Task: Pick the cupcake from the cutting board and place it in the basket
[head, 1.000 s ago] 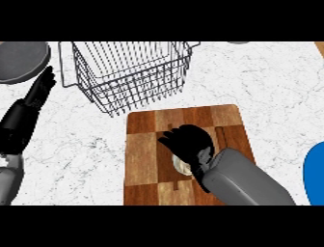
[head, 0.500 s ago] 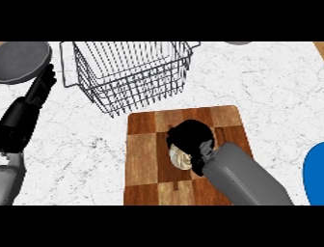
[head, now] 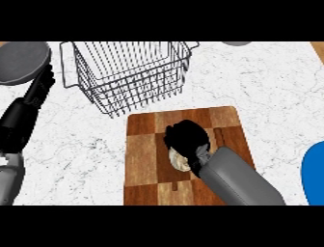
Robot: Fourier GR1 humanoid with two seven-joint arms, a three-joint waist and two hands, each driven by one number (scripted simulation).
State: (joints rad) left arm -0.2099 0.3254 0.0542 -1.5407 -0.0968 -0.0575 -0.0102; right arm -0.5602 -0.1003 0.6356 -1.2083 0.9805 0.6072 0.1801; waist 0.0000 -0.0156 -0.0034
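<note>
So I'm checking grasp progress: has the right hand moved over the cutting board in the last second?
Yes, slightly: the right hand has curled down onto the cupcake, staying mid cutting board.

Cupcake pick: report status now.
Right hand curled round cupcake on cutting board. Left hand open, resting far left. Basket upright beyond board, path clear.
</note>
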